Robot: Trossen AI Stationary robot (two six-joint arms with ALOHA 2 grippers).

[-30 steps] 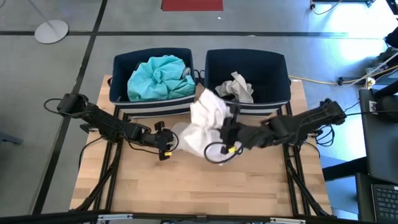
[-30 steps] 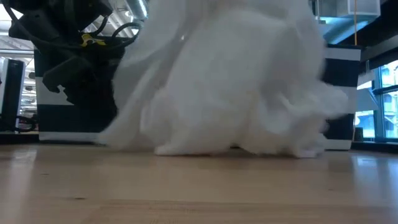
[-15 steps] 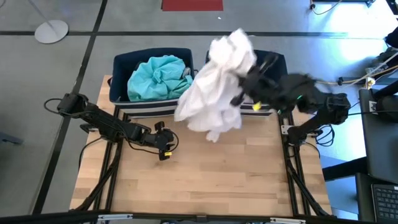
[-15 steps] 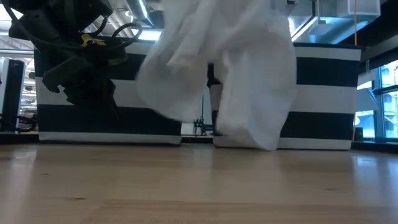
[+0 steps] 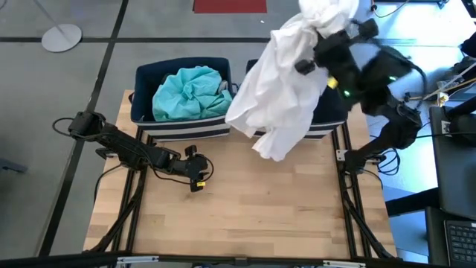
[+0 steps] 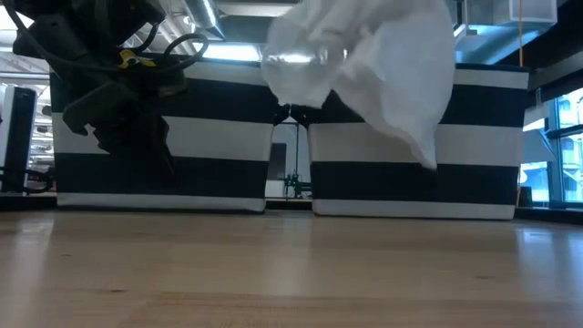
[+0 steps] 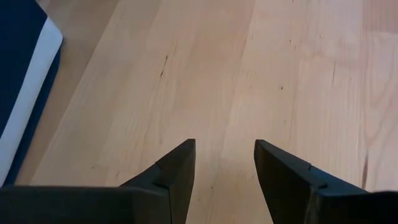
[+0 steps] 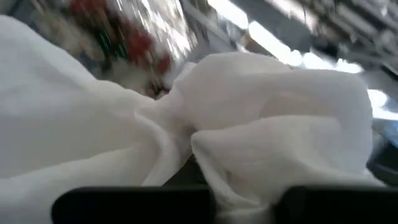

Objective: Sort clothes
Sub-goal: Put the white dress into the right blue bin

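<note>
- garment, white (image 5: 279, 82), hangs bunched in the air, clear of the table (image 5: 245, 216); its top is pinched high above the right bin's far edge and its loose tail trails down and leftward over the bin's near wall.
- right gripper (image 5: 327, 41) is clamped shut on the white garment's upper bunch; the right wrist view is filled with white folds (image 8: 261, 124).
- long axis of the cloth runs steeply down from the gripper toward the table's middle, so most of the fabric lies to the near-left of the grip, not under it.
- right bin (image 5: 336, 97) sits below the held end; a drop probably needs the tail brought over the opening first, or it may drape the rim.
- teal garment (image 5: 190, 91) already fills the left bin (image 5: 149, 78).
- left gripper (image 5: 195, 173) waits low over bare wood, fingers (image 7: 177, 171) parted and empty, well apart from the cloth; the right arm is the nearer one.
</note>
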